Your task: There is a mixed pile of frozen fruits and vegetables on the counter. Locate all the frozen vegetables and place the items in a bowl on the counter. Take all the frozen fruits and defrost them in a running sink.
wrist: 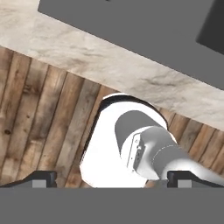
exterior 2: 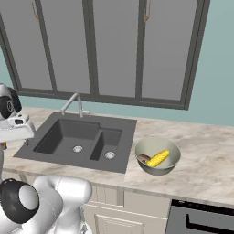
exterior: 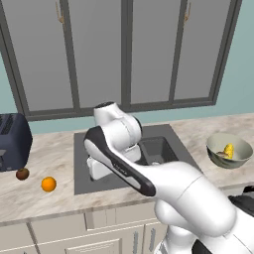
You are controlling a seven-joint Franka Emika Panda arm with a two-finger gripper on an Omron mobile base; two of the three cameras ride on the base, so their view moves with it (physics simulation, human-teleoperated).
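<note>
The pincer (wrist: 112, 177) stood fully open and held nothing, its two dark tips far apart over the wooden floor (wrist: 39, 118) just before the bench (exterior: 54, 198). The corn cob (exterior 2: 158, 158) and the mushroom (exterior 2: 144, 158) lay in the bowl (exterior 2: 155, 145), right of the sink (exterior 2: 82, 137). The orange ball (exterior: 48, 184) and the dark brown fruit (exterior: 22, 173) rested on the bench left of the sink, near the toaster (exterior: 12, 141).

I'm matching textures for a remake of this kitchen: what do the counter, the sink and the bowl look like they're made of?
Counter: looks like polished stone, beige with marbled grey veins. Sink: matte dark grey, no shine, so possibly composite or coated metal; the look leaves it open. Bowl: smooth pale grey-green, an even glaze-like surface, perhaps ceramic, though plastic would look the same.
</note>
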